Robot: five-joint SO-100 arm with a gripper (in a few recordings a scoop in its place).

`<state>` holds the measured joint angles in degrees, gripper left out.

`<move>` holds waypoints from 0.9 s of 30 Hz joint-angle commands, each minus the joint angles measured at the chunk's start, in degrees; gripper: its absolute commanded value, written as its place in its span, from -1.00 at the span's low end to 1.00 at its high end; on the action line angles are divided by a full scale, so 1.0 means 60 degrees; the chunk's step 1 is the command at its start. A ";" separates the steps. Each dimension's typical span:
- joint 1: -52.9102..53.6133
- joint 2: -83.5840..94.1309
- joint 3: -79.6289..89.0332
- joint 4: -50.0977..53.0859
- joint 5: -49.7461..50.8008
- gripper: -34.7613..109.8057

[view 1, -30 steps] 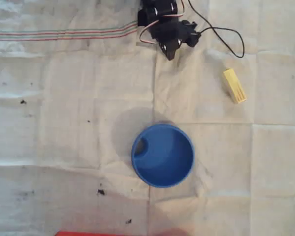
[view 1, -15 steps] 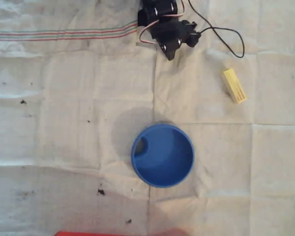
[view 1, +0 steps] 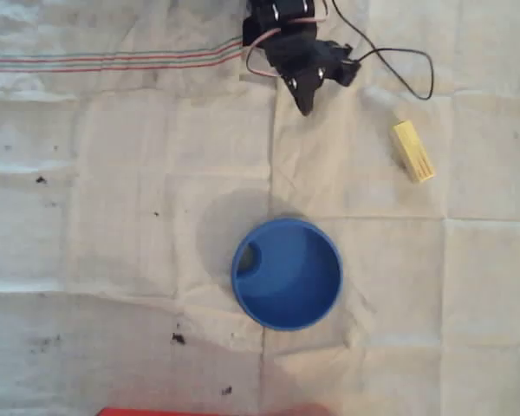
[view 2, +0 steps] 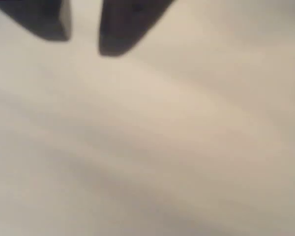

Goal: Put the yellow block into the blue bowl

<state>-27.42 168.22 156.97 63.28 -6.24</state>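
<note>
Gripper: my gripper sits at the top of the overhead view, tip pointing down-picture. In the wrist view its two dark fingers stand apart with a narrow gap between them and nothing in it, so I read it as slightly parted and empty.
Yellow block: the yellow block lies flat on the cloth, to the right of my fingertips and a little below them in the overhead view, well apart, its long axis tilted.
Blue bowl: the blue bowl is below the gripper in the overhead view, farther off than the block, upright and empty.
Handling: I judge the block light, rigid and smooth-sided; I would take it across the short width near its middle, jaws square to the long faces.
Surface: a creased pale cloth with striped edging; folds could tip the block.
Room: a black cable loops just beside the arm; blurred cloth in the wrist view.
</note>
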 commanded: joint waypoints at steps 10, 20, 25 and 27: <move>-0.2666 -0.6519 -0.7295 0.0029 -0.1230 -0.51; -0.3325 -1.0854 -1.2759 0.3179 -0.7061 -0.51; -0.3267 -1.2817 -1.5249 0.4307 -1.0093 -0.51; -0.3311 -1.3477 -1.6084 0.4746 -1.1191 -0.51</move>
<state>-47.02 90.88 72.69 88.15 -61.35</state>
